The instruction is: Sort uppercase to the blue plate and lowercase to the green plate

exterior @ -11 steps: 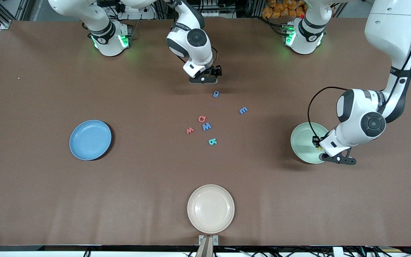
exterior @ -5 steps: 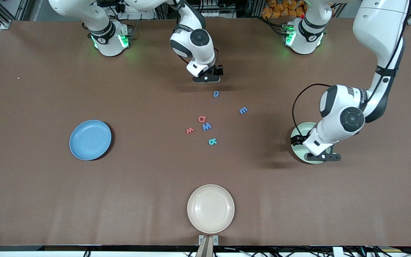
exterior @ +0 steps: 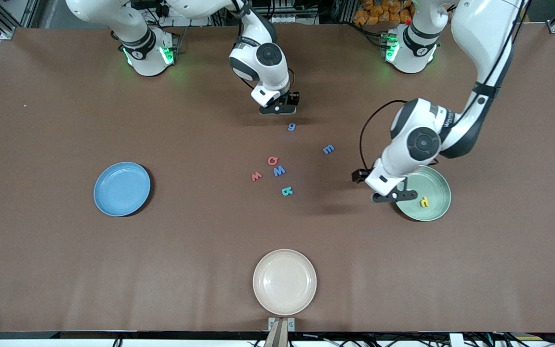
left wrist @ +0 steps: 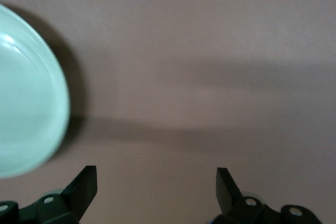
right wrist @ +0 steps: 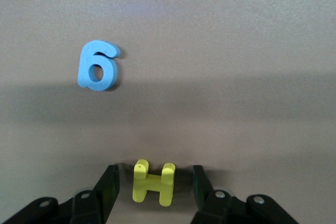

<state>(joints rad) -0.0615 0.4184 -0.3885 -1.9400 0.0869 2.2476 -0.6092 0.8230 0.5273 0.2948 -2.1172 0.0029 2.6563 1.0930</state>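
Note:
My right gripper is low on the table, open, its fingers on either side of the yellow H with a gap on each side. The blue g lies just nearer the camera. Red Q, blue W, small red w, teal R and the blue E-like letter lie mid-table. My left gripper hangs open and empty over bare table beside the green plate. A yellow h lies in that plate. The blue plate holds nothing.
A cream plate sits near the table edge closest to the camera. Both arm bases stand along the edge farthest from the camera.
My left gripper opened, left the yellow h in the green plate and moved toward the middle of the table. My right gripper's fingers narrowed around the yellow H.

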